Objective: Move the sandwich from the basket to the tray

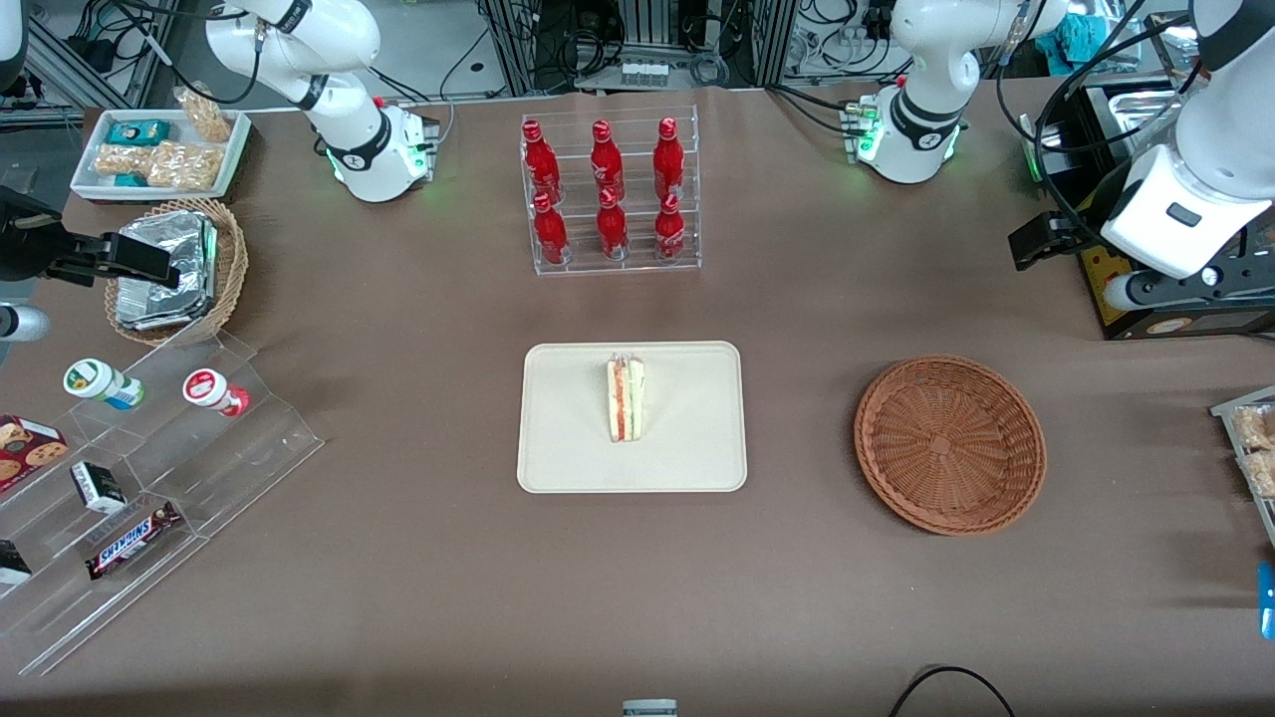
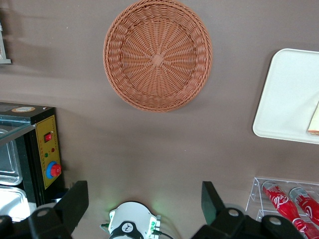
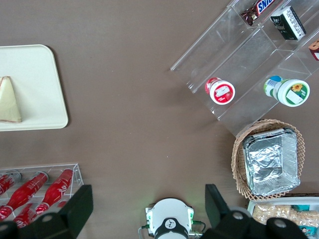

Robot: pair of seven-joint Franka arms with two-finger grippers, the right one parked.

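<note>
On your brown surface [image 1: 398, 398], frame centre, the sandwich [image 1: 626, 399] lies on the tray [image 1: 558, 438]; the basket [image 1: 949, 444] sits at its right, and your gripper [image 2: 144, 201] hangs spread wide, upper right.

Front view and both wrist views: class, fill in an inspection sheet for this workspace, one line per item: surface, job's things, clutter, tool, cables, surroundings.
Surface: brown table, flat.
Job's things: sandwich lies on the tray; basket holds nothing, toward the working arm's end.
Clutter: bottle rack farther from the camera than the tray; clear steps with snacks, foil basket and snack tray toward the parked arm's end.
Tool: left tool open, holding nothing, high above the table beside the basket.
Cables: black cable at the table's near edge.
Surroundings: black box near the working arm; wiring past the table.
</note>
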